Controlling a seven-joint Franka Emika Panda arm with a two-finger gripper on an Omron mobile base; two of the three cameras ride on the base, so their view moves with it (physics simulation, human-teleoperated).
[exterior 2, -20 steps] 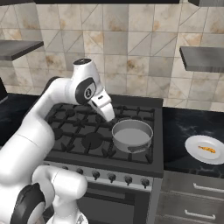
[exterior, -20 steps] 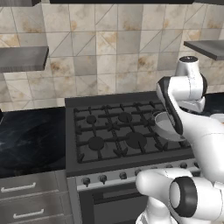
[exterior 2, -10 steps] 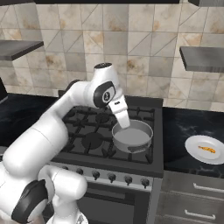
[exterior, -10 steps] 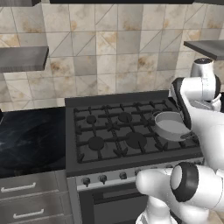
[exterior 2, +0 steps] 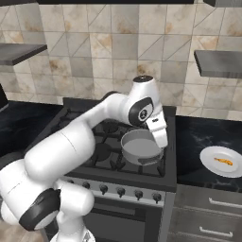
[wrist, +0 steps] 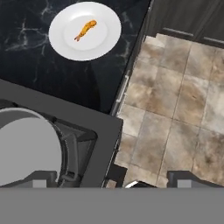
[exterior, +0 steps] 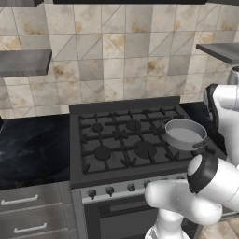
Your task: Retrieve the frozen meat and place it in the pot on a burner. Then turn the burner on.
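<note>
So the claw (wrist: 109,177) is hanging wide open, holding nothing, just past the pot (exterior 2: 140,146) on the stove's front right burner. Meanwhile the frozen meat (wrist: 85,29) sits on a white plate (wrist: 65,41) on the dark tabletop (wrist: 52,83).

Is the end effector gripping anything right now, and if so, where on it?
Nothing is held. The end effector is open and empty above the stove's edge; the frozen meat lies on the white plate.

Pot (exterior 2: 139,147) on stove (exterior 2: 105,156); plate (exterior 2: 222,161) on counter (exterior 2: 201,142).

The arm has swung right, past the pot (exterior 2: 140,147).
</note>
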